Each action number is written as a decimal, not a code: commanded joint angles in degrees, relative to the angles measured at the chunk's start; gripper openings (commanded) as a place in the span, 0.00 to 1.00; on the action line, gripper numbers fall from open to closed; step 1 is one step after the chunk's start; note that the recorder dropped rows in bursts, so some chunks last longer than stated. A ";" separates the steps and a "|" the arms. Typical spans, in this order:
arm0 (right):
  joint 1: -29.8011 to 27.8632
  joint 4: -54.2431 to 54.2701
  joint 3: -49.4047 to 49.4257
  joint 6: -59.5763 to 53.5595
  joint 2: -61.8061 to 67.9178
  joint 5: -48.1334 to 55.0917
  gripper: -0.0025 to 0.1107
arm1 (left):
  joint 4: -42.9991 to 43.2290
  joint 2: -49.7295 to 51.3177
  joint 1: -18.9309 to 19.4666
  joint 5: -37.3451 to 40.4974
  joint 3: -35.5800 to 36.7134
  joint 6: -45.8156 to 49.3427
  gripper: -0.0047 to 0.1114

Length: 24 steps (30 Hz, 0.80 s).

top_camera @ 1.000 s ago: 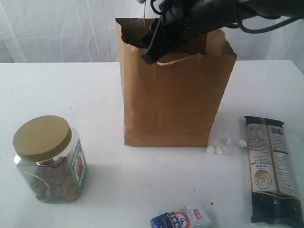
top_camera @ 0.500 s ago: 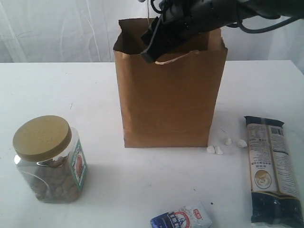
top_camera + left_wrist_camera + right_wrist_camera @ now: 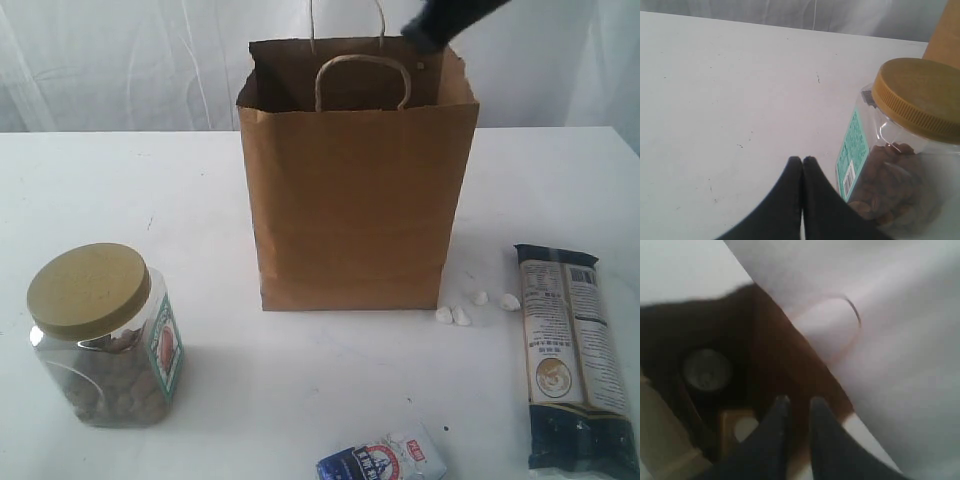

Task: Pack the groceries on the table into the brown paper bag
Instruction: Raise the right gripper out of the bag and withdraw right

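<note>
Right wrist view alone looks down into the tall kraft-brown paper bag. In its dark interior, below and beyond the right gripper, lies the round grey top of a dark pull-tab can; the rest inside is too blurred to name. The gripper's black fingers stand a narrow gap apart with nothing between them, over the bag's mouth.

Exterior view shows none of the contents. It shows the bag upright on the large white tabletop and only a dark piece of the right arm above its far rim. On the arm's own side lie the long dark packet and a few white pebble-like bits, with a small blue-white packet nearer the front.

Left wrist view shows the left gripper clenched, fingers pressed together and empty. The clear jar with tan lid stands just beside it, not touched.
</note>
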 commanded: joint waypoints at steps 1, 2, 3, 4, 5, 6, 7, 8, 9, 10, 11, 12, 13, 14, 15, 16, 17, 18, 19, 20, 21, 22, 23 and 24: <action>-5.15 -17.15 0.48 21.91 -0.34 4.85 0.03 | -0.20 -0.25 -0.40 -0.08 0.23 -0.07 0.04; -6.76 -18.73 0.92 26.54 -0.58 4.85 0.02 | -0.20 -0.25 -0.40 -0.08 0.23 -0.07 0.04; -8.37 -19.69 1.28 30.76 -0.84 4.38 0.02 | -0.20 -0.25 -0.40 -0.08 0.23 -0.07 0.04; -10.01 -19.82 1.70 34.34 -1.11 3.74 0.02 | -0.20 -0.25 -0.40 -0.08 0.23 -0.07 0.04; -11.65 -19.82 2.38 37.55 -1.39 2.64 0.02 | -0.20 -0.25 -0.40 -0.08 0.23 -0.07 0.04; -13.20 -19.82 3.34 40.45 -1.68 1.20 0.02 | -0.20 -0.25 -0.40 -0.08 0.23 -0.07 0.04; -14.35 -19.82 4.65 42.40 -1.93 -0.14 0.02 | -0.20 -0.25 -0.40 -0.08 0.23 -0.07 0.04; -15.72 -19.82 6.17 44.58 -2.18 -1.93 0.02 | -0.20 -0.25 -0.40 -0.08 0.23 -0.07 0.04; -17.06 -19.82 7.88 46.60 -2.29 -3.81 0.02 | -0.20 -0.25 -0.40 -0.08 0.23 -0.07 0.04; -18.05 -19.82 9.45 48.22 -2.41 -5.47 0.02 | -0.20 -0.25 -0.40 -0.08 0.23 -0.07 0.04; -19.43 -19.72 12.11 50.81 -2.55 -8.03 0.02 | -0.20 -0.25 -0.40 -0.08 0.23 -0.07 0.04; -20.24 -19.72 14.03 52.61 -2.92 -9.84 0.02 | -0.20 -0.25 -0.40 -0.08 0.23 -0.07 0.04; -21.22 -19.72 16.11 54.88 -3.23 -12.19 0.02 | -0.20 -0.25 -0.40 -0.08 0.23 -0.07 0.04; -22.13 -19.72 18.85 57.19 -3.68 -14.79 0.02 | -0.20 -0.25 -0.40 -0.08 0.23 -0.07 0.04; -22.91 -19.72 21.75 59.34 -4.21 -17.44 0.02 | -0.20 -0.25 -0.40 -0.08 0.23 -0.07 0.04; -23.49 -19.72 24.13 60.87 -4.76 -19.68 0.02 | -0.20 -0.25 -0.40 -0.08 0.23 -0.07 0.04; -24.09 -19.72 27.17 62.45 -5.43 -22.52 0.02 | -0.20 -0.25 -0.40 -0.08 0.23 -0.07 0.04; -24.60 -19.72 30.20 63.49 -6.16 -25.32 0.02 | -0.20 -0.25 -0.40 -0.08 0.23 -0.07 0.04; -24.92 -19.72 33.16 64.13 -6.84 -27.36 0.02 | -0.20 -0.25 -0.40 -0.08 0.23 -0.07 0.04; -25.09 -19.72 36.06 64.57 -7.75 -29.90 0.02 | -0.20 -0.25 -0.40 -0.08 0.23 -0.07 0.04; -25.35 -19.72 38.83 64.57 -8.83 -32.36 0.02 | -0.20 -0.25 -0.40 -0.08 0.23 -0.07 0.04; -25.47 -19.72 41.03 64.57 -10.08 -34.20 0.02 | -0.20 -0.25 -0.40 -0.08 0.23 -0.07 0.04; -25.60 -19.62 43.60 64.57 -11.51 -36.43 0.02 | -0.20 -0.25 -0.40 -0.08 0.23 -0.07 0.04; -25.60 -19.62 45.99 64.57 -13.15 -38.30 0.02 | -0.20 -0.25 -0.40 -0.08 0.23 -0.07 0.04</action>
